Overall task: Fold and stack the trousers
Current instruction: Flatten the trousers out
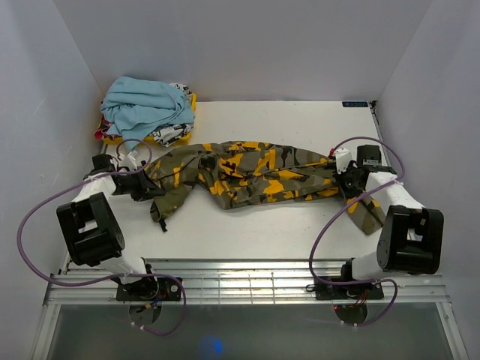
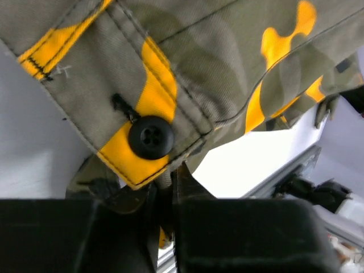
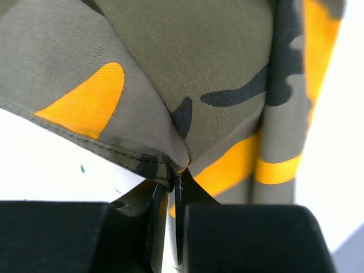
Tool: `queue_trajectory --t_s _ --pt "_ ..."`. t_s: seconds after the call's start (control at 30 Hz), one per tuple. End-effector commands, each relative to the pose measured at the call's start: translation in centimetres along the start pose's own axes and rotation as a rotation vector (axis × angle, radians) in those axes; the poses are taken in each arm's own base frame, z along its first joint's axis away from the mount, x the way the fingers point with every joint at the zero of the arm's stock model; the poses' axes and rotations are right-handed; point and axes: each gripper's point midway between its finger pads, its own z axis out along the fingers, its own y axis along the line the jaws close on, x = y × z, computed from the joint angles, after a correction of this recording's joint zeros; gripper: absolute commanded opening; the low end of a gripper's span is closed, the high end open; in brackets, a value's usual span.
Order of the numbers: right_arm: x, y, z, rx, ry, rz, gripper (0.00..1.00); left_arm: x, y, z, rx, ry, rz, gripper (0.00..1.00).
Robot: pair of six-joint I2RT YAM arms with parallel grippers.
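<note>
The trousers (image 1: 255, 176) lie stretched crosswise over the middle of the white tabletop (image 1: 262, 229), a rumpled band of olive-green camouflage with bright yellow-orange patches and black blotches. The cloth is bunched and creased along its length, and one end droops toward the near left. In the left wrist view the trousers (image 2: 239, 57) show a stitched edge with a black four-hole button (image 2: 151, 136) on a yellow patch. In the right wrist view the trousers (image 3: 199, 62) show a hemmed corner drawn to a point. The left gripper (image 1: 155, 187) pinches the left end, its fingers (image 2: 185, 185) nearly together with the fabric edge between them. The right gripper (image 1: 341, 181) is clenched on the right end, the hem caught between its fingertips (image 3: 181, 190). Both arms reach inward from their bases, elbows bent outward, wrists low over the tabletop. A light blue garment (image 1: 146, 105) sits heaped with printed cloths in a yellow bin at the far left corner, apart from the trousers.
</note>
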Motion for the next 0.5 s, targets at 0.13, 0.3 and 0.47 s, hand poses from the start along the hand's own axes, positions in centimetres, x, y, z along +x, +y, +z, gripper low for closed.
queue_trajectory --t_s 0.13,0.3,0.47 --pt "-2.5 -6.4 -8.2 0.187 -0.057 -0.311 0.08 -6.6 0.5 -5.4 -0.134 -0.127 0.196 0.0" --pt "-2.8 -9.4 -11.2 0.222 -0.03 -0.407 0.08 -7.1 0.1 -8.4 -0.143 -0.082 0.279 0.0" --pt "-3.6 -10.1 -9.9 0.134 0.008 -0.428 0.08 -7.8 1.2 -8.2 -0.186 -0.064 0.265 0.0"
